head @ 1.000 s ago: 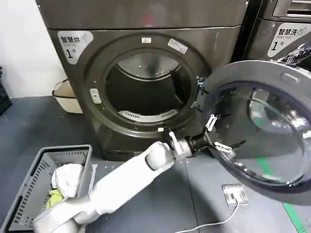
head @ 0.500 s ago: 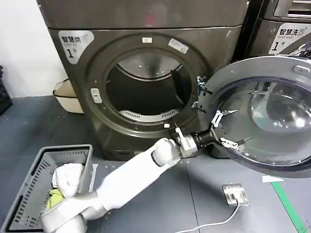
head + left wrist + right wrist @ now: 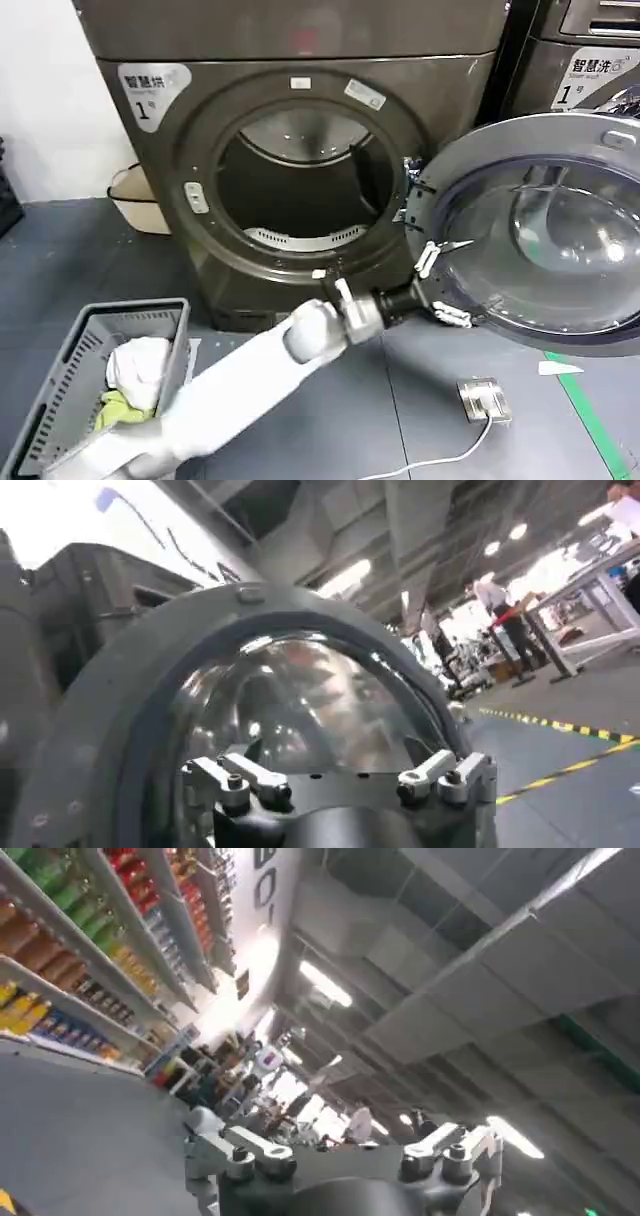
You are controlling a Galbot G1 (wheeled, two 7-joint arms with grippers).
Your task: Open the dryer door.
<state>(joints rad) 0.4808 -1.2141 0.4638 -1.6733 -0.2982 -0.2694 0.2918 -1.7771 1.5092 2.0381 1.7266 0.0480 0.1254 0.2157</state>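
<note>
The dryer [image 3: 300, 150] fills the head view's upper half, its door [image 3: 545, 235] swung wide open at three o'clock of the drum opening [image 3: 300, 185]. At five o'clock of that opening, the left gripper [image 3: 440, 282] sits against the door's lower rim, fingers [image 3: 428, 257] spread apart, gripping nothing. The right gripper [image 3: 340, 1158] points up at a ceiling, fingers parted and empty.

The dryer [image 3: 300, 170] carries a label [image 3: 152, 88] at ten o'clock of its opening, printed with the Chinese characters 智慧烘 above a large numeral 1. The neighbouring machine [image 3: 580, 60], at two o'clock of the head view, bears a similar label [image 3: 590, 80] reading 智慧洗 with a 1 beneath. Smaller stickers on the dryer's ring are not legible.
</note>
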